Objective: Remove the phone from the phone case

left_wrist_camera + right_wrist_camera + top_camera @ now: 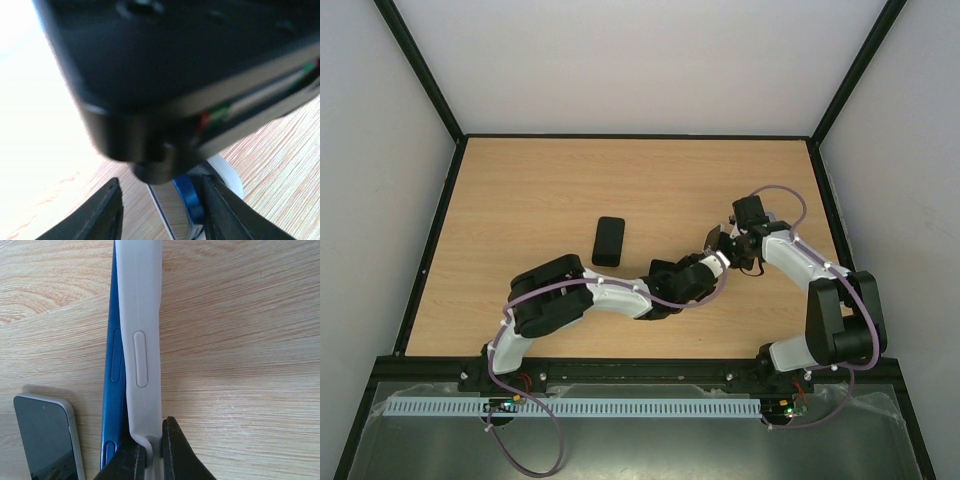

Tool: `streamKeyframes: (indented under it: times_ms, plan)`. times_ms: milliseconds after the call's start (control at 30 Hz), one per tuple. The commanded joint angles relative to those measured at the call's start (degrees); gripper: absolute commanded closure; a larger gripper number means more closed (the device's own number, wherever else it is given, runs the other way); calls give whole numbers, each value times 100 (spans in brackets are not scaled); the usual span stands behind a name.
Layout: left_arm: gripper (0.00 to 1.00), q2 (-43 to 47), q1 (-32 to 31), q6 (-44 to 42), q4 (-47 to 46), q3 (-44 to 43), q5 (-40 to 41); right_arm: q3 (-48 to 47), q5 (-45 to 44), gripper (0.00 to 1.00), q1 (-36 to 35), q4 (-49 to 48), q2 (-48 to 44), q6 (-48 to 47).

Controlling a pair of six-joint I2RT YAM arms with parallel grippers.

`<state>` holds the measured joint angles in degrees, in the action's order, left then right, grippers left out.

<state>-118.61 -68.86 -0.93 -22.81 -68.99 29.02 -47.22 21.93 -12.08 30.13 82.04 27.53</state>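
**A:** Where did we find the phone case [142, 340]?

**B:** Right of centre on the surface [240, 340], standing on its long edge where the two arms met. It was pale grey, with a moulded button cover along the side we faced.

**A:** And what did it hold?

**B:** The blue phone [112, 365], though only partly. Along that side the phone's own edge and buttons lay bare beside the case wall, not under it. Toward the end away from the right jaws the two ran together. We could not tell how much of the phone sat inside there.

**A:** How stood the right jaws?

**B:** Pressed together on one end of the case, pinching its thin wall and nothing else.

**A:** And the left jaws?

**B:** Spread. From the left wrist we saw phone and case between them, with a clear gap on one side. On the other side we could not tell whether the finger touched. A blurred dark bulk [175, 75] filled the upper part of that view.

**A:** Anything more on the surface?

**B:** A second handset [45, 435], dark-screened and light-rimmed, lay flat just beside the phone. From above we saw a black slab [609, 241] lying flat to the left, apart from the arms' meeting point. Whether those were one thing we could not tell.
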Motion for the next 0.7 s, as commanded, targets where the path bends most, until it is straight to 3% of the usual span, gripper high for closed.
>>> streamKeyframes:
  times_ms: [0, 233, 400, 667]
  plan:
    - [61, -232, 35, -335, 100, 107, 584, -189, 144, 98, -6, 164, -298, -106]
    - [84, -107, 147, -307, -101, 116, 566, -235, 128, 98, -3, 179, -391, -192]
    - [95, 320, 300, -90, -279, 362, 498, -286, -122, 98, -4, 170, -555, -389]
    - [97, 1758, 761, 883, -667, 1116, -119, -244, -1026, 98, 0, -252, -907, -941]
